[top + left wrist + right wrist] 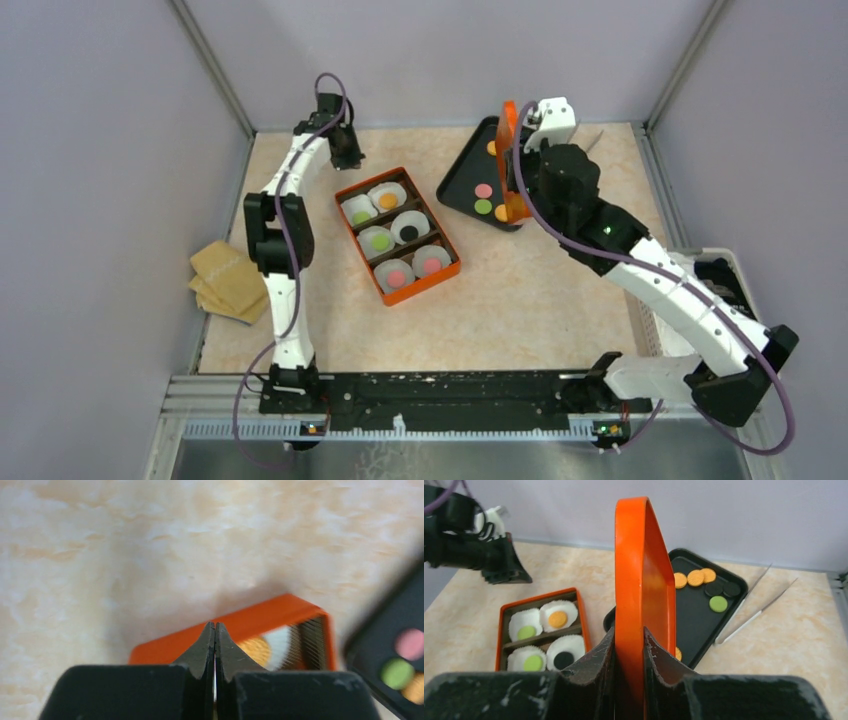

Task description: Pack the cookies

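Observation:
An orange box (340, 200) holds six white paper cups, each with a cookie: orange (388, 201), green (380, 241), black (410, 232) and pink (395, 277) among them. More cookies lie on the black tray (460, 185), such as a pink one (483, 190) and a green one (483, 207). My right gripper (629, 635) is shut on the orange lid (641, 570), holding it upright on edge over the tray. My left gripper (215, 627) is shut and empty, just above the box's far corner (260, 617).
Metal tweezers (749, 610) lie on the table right of the tray (694, 625). A folded tan cloth lies at the left edge. A white basket (720, 280) stands at the right edge.

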You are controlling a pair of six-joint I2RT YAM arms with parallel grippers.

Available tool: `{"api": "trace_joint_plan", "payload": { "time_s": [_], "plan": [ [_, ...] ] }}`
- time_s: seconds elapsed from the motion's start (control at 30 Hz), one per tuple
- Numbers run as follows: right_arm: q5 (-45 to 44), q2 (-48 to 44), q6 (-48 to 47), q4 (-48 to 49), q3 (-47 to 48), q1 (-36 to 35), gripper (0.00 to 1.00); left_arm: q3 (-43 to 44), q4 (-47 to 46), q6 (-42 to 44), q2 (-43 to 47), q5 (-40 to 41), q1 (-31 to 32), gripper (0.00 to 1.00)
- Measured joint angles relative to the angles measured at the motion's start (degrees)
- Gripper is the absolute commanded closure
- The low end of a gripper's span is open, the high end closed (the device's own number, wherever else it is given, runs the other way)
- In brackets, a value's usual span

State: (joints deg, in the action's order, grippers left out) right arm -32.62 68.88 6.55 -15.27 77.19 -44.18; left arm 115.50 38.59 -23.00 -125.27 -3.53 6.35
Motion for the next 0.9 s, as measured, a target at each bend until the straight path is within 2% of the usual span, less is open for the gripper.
{"api": "trace_joint_plan", "payload": {
  "time_s": [0.2, 0.37, 0.47, 0.67, 0.9],
  "plan": [
    [4.3, -2.1, 2.7, -1.4, -3.7, 0.0, 1.00, 4.6, 4.1, 0.8, -8.0, 10.0, 0.0, 1.00],
    [5.7, -2.6, 3.6, -3.0, -5.5, 0.0, 1.00, 4.0, 6.7, 0.4, -9.1, 13.4, 0.1, 1.00],
    [6.7, -2.9, 3.8, -3.3, -5.6, 0.0, 1.00, -1.4, 6.1, -0.2, -7.3, 15.6, 0.5, 1.00],
    [8.9, -5.0, 4.1, -3.2, -5.5, 0.0, 1.00, -17.8, 7.3, -2.6, 1.3, 17.6, 2.2, 1.00],
    [10.3, -6.9, 4.0, -3.4, -5.5, 0.0, 1.00, -29.3, 8.0, -5.4, 13.2, 20.6, 8.9, 1.00]
  ]
}}
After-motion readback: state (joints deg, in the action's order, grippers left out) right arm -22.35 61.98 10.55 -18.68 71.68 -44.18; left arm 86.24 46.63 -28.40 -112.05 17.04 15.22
